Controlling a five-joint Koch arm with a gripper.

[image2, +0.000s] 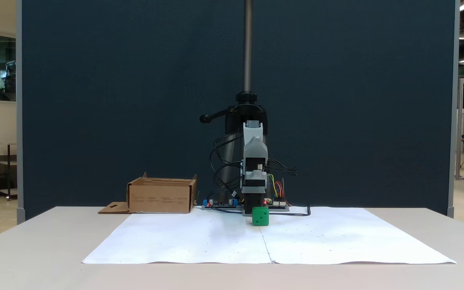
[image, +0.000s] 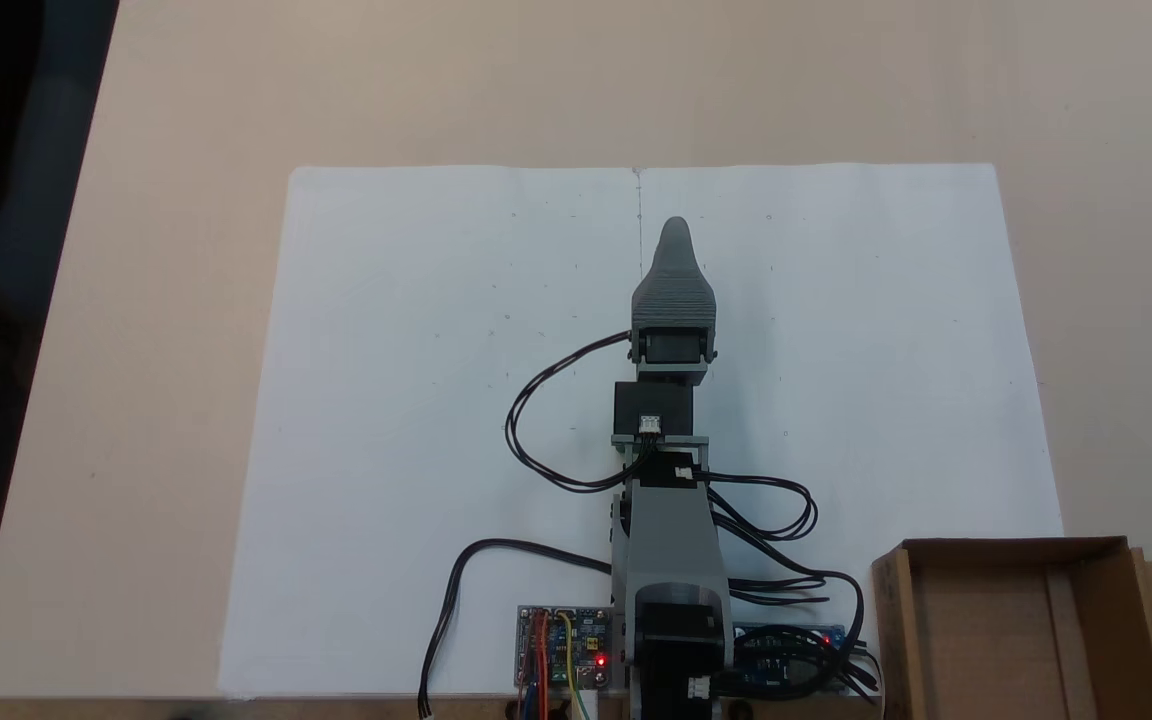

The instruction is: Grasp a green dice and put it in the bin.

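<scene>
Progress stands at the grasp stage, as we judge it: the dice is on the paper, not in the bin, so lift, carry and release all remain

We read the front fixed view from left to right. At far left the bin [image2: 161, 195] sits on the table [image2: 46, 237], its flap lying flat on the outer side. We see nothing inside it from this height. Right of the bin lies the white paper [image2: 199, 241], with the controller boards along its far edge. At centre the arm [image2: 255, 153] reaches straight toward this camera and hangs low over the sheet. The dice [image2: 260, 216] rests on the paper directly below the arm's front end, with the gripper's fingers clear above it.

In the top-down fixed view the order reverses. The paper [image: 416, 400] takes the left and middle, the arm [image: 671, 540] runs up the centre line, and the bin [image: 1006, 630] stands at lower right, well apart from the gripper [image: 675, 235]. Its floor appears bare. Here the gripper covers the dice.

Its jaws lie one behind the other for both cameras, so we cannot tell whether they are spread or closed, but they are not closed on the dice
</scene>
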